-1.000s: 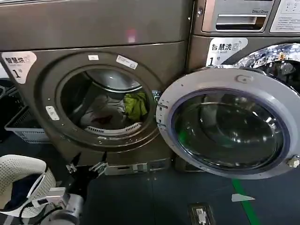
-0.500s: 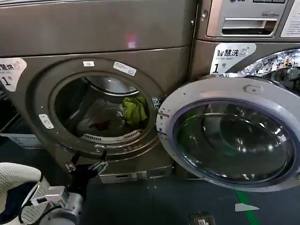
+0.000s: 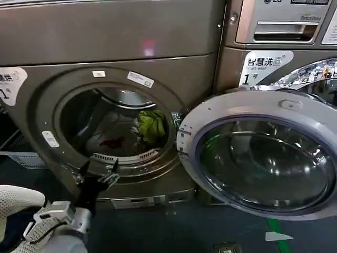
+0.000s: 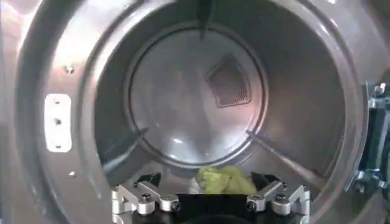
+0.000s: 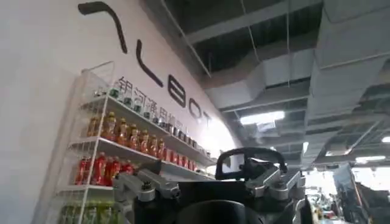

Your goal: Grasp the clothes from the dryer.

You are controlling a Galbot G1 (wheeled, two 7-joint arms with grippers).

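While the left pincer (image 3: 96,171) hangs wide open and empty just below the round porthole of the big bronze-brown metal dryer (image 3: 79,42), the step in hand looks like the approach. The soft white, lime-green and red clothes (image 3: 150,125) lie deep inside that porthole, so the next move likely calls for reaching in and closing on fabric.

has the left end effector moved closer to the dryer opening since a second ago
Yes. The left end effector has risen toward the dryer, now at the porthole's lower rim rather than below it.

neighbour machine (image 3: 279,31): landmark | Smart wash label (image 3: 265,64): on its front | grey basket (image 3: 21,158): far off to its left, on floor | green floor tape (image 3: 277,237): below it | drinks shelf (image 5: 113,158): against lettered wall
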